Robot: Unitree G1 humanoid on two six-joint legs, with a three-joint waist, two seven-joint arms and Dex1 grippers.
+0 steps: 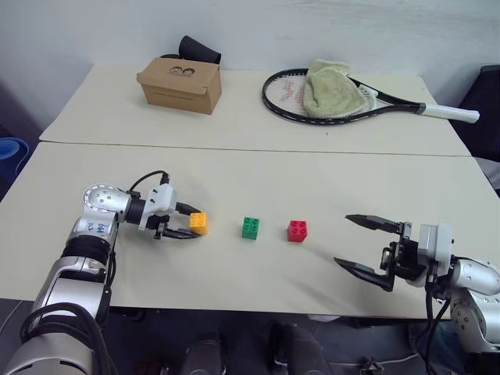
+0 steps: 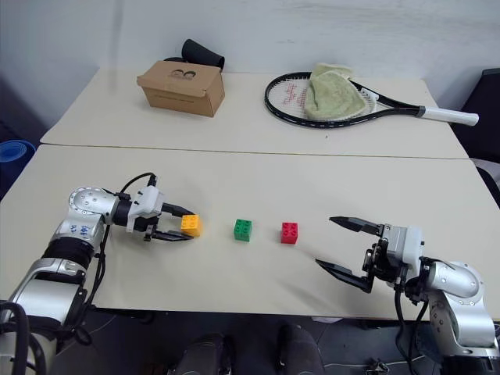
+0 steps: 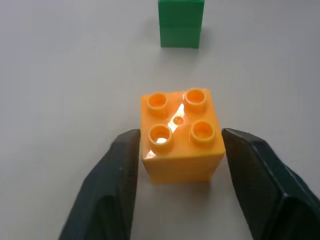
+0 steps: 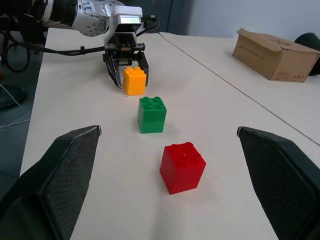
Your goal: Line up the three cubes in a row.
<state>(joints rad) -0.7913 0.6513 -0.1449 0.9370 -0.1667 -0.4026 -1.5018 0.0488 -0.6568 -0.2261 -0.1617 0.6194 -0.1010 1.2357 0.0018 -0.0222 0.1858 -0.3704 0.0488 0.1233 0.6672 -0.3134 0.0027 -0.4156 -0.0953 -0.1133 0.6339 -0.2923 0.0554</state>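
Three studded cubes stand in a row on the near table: orange-yellow (image 1: 198, 223), green (image 1: 251, 227) and red (image 1: 297, 230), with similar gaps between them. My left gripper (image 1: 194, 221) lies low at the left end of the row. Its black fingers (image 3: 112, 180) are open and flank the orange-yellow cube, which rests on the table. In the left wrist view thin slits separate the fingers from the cube's sides. My right gripper (image 1: 342, 239) hovers wide open to the right of the red cube, holding nothing.
On the far table sit a brown cardboard box (image 1: 180, 84) with a black object (image 1: 199, 48) behind it, and a tennis racket (image 1: 367, 103) with a green towel (image 1: 332, 87) on it. A seam (image 1: 250, 148) divides the two tables. The front edge runs just below the grippers.
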